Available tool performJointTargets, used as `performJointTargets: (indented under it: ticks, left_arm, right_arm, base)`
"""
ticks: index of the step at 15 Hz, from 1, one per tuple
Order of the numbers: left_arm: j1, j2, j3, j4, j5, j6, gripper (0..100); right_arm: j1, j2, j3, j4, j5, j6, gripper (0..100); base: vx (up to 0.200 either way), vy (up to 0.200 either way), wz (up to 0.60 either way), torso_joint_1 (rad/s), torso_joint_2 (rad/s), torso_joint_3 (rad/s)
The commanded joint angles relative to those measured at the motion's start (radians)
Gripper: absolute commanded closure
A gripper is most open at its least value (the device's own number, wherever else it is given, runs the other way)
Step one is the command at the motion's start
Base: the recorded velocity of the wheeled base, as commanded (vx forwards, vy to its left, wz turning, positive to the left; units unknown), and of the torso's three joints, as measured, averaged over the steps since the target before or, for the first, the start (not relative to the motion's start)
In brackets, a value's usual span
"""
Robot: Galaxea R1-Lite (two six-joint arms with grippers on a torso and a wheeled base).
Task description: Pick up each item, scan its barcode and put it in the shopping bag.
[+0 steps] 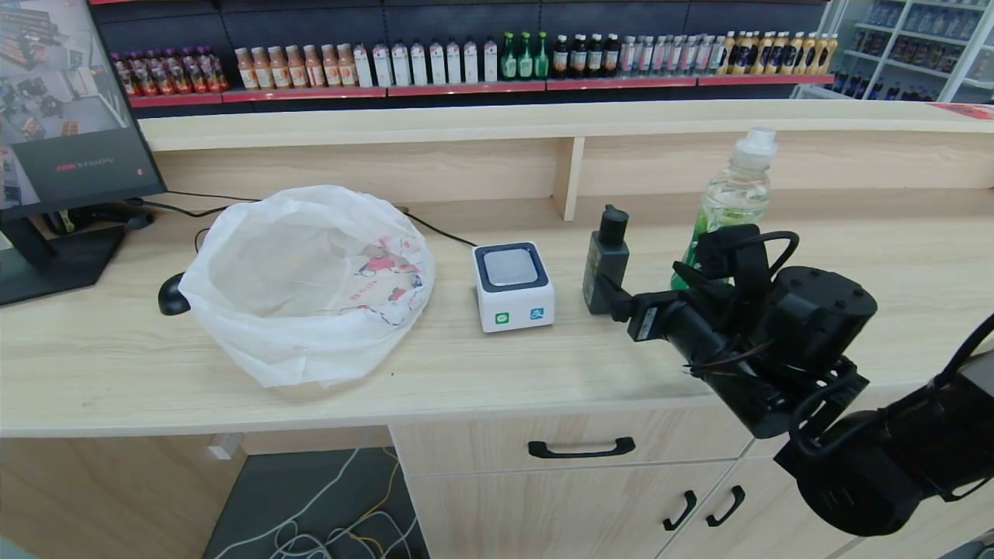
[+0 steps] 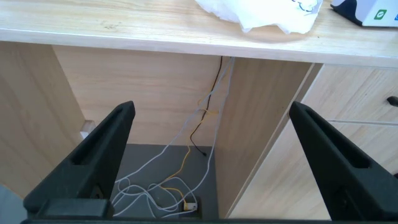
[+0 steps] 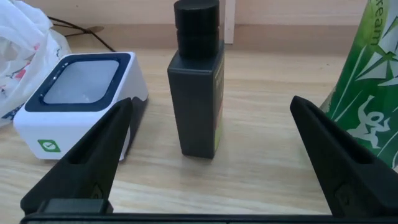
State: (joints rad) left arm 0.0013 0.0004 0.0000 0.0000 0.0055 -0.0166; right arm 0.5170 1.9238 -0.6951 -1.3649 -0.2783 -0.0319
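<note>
Now the right gripper [image 3: 211, 104] has its fingers wide apart and holds nothing; the dark bottle [image 3: 198, 93] stands upright on the counter [image 1: 466, 373] just in front of the gap; the clear green bottle [image 1: 730, 202] is beside it, the scanner [image 1: 512, 286] on its other side, the white shopping bag [image 1: 307, 279] further left; the left gripper [image 2: 211, 112], also spread apart, is just in front of the counter edge, high above loose cables [image 2: 168, 180].

A pale wooden surface [image 1: 481, 373] carries an open white shopping bag [image 1: 307, 279], with a black mouse [image 1: 171, 296] just beside it and a monitor stand [image 1: 54, 260] farther left. Right of the bag, a small white scanner [image 1: 512, 286], a dark bottle [image 1: 605, 262] and a clear green bottle [image 1: 734, 194] stand upright.
</note>
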Motion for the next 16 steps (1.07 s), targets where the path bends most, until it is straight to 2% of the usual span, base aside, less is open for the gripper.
performJointTargets:
  ticks: [1,16]
  left_arm:
    - [0.0,0.0,0.0,0.0,0.001,0.0,0]
    - [0.0,0.0,0.0,0.0,0.001,0.0,0]
  right_arm:
    - [-0.005,0.043,-0.041,0.0,-0.001,0.0,0]
    - [-0.041,0.239,-0.33,0.007,-0.013,-0.002,0]
  base:
    - [0.0,0.0,0.0,0.0,0.0,0.0]
    - [0.0,0.0,0.0,0.0,0.0,0.0]
